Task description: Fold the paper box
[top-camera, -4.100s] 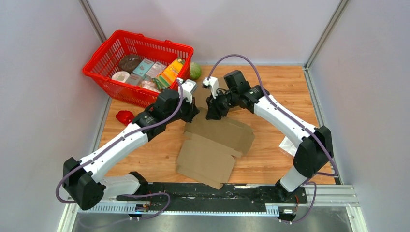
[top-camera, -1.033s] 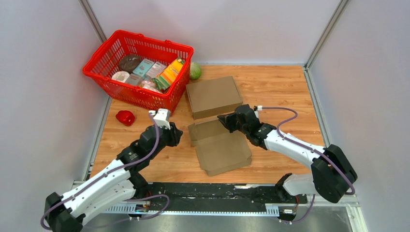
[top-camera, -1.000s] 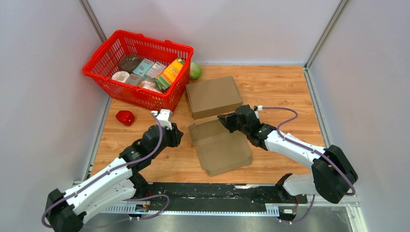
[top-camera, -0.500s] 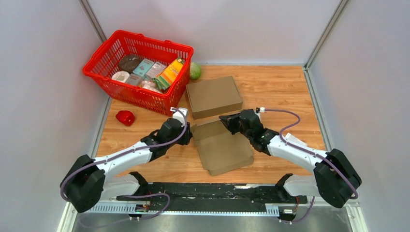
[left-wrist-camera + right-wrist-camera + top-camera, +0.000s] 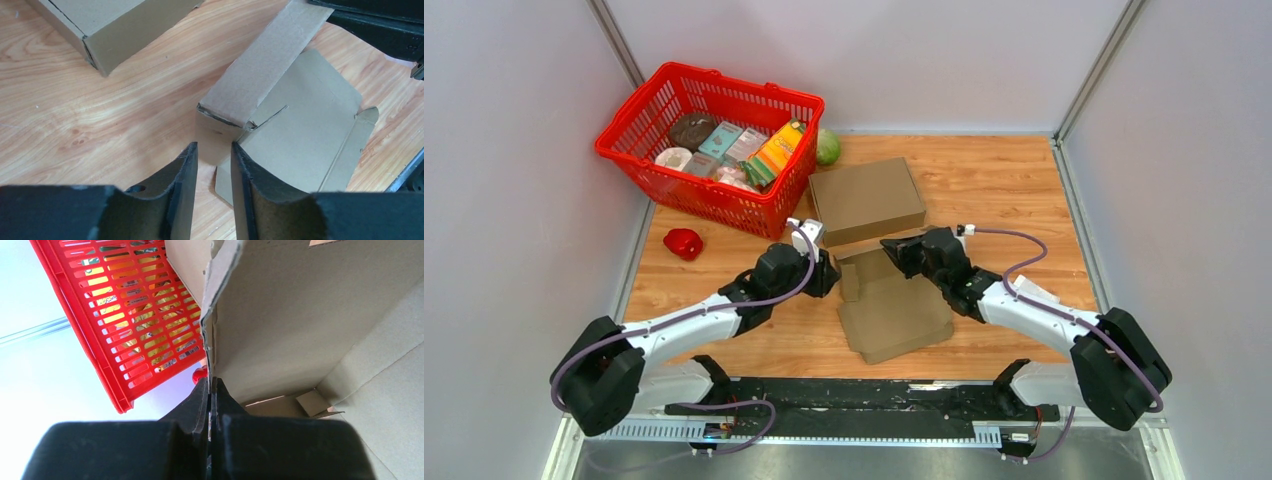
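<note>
Top external view showed two cardboard boxes on your table [image 5: 994, 180]: one closed box [image 5: 866, 200] at the back; one part-flat paper box [image 5: 894, 312] nearer you; your right gripper [image 5: 894, 250] was clenched on its raised back wall; your left gripper [image 5: 826, 272] had jaws parted around a corner flap.

Lab cell: grey partitions [image 5: 874, 50], wooden table [image 5: 1009, 180]
</note>
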Robot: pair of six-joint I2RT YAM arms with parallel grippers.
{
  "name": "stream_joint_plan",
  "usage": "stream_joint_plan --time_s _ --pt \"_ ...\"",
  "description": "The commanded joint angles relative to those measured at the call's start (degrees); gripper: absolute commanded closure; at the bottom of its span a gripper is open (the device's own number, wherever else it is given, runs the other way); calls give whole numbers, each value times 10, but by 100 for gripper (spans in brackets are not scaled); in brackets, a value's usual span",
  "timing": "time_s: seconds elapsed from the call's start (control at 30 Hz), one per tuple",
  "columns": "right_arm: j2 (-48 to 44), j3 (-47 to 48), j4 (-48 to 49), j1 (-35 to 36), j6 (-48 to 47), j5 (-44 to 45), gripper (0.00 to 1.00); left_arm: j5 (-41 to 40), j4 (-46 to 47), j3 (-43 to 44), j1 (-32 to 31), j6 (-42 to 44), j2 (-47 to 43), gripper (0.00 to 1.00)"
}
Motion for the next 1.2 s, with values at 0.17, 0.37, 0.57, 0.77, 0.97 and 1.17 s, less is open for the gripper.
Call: stream_joint_plan --time_s 0.17,0.37,0.57,0.77,0.97,1.17 --pt "-20 -22 25 2 -12 2 99 -26 82 -51 -30 2 -28 55" --pt "-45 -64 58 1 -50 9 94 -63 106 -98 -32 -10 -56 56" --pt "-49 -86 70 2 -60 9 94 -66 127 -87 -33 10 -41 56" --pt "-29 -82 85 2 -73 2 95 -37 146 -65 -47 29 -20 57" --pt "-19 -82 92 2 -75 -1 96 -52 151 -43 -63 31 3 62" --pt "-19 -94 93 2 -69 1 98 -109 136 -34 -74 21 11 66"
